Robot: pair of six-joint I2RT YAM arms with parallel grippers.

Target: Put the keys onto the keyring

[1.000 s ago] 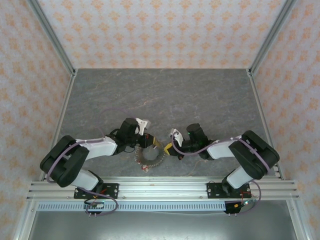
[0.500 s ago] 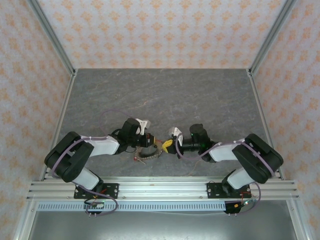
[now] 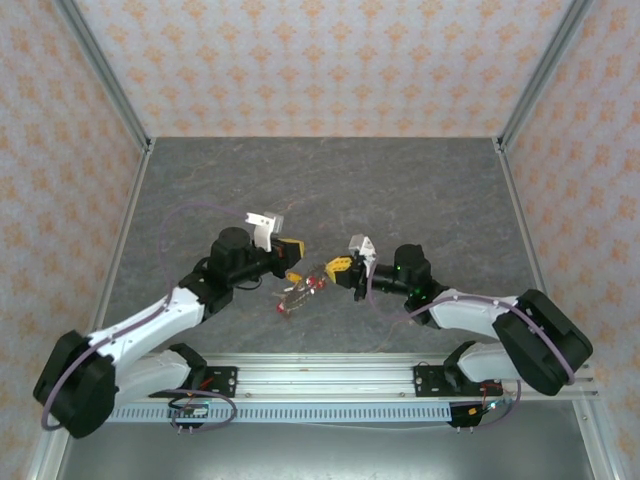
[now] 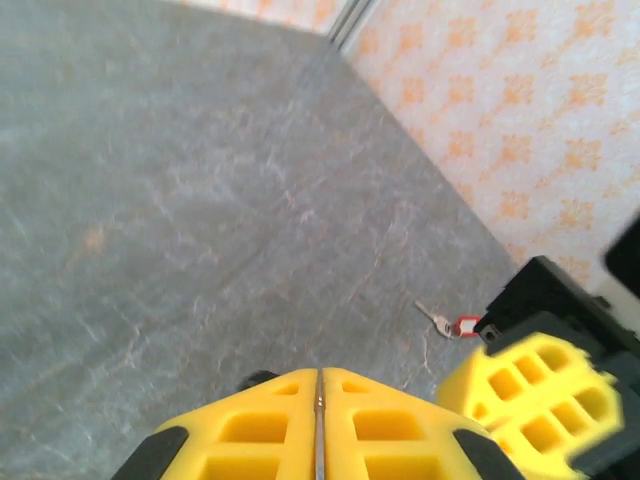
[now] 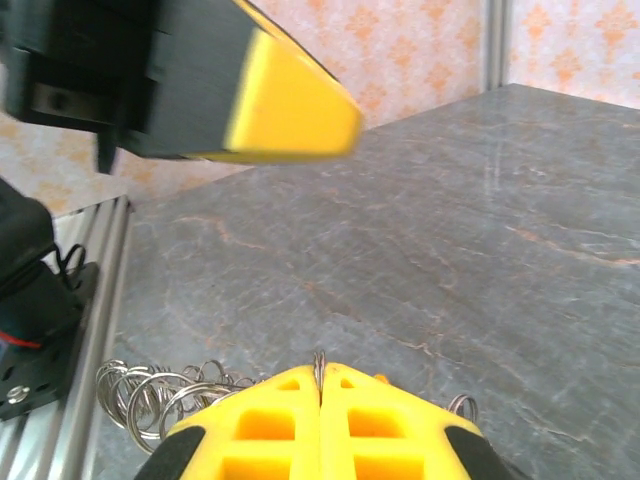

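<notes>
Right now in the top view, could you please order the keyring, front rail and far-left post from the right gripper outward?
1. keyring, at the right gripper, spreading to its left.
2. front rail, along the near edge.
3. far-left post, at the back corner.

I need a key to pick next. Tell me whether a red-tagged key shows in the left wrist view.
Yes, a small silvery key with a red tag shows against the grey table, right of centre.

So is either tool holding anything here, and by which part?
The right tool pinches the keyring by a thin wire loop. The left tool is open just a crack; whether it holds anything cannot be told.
</notes>
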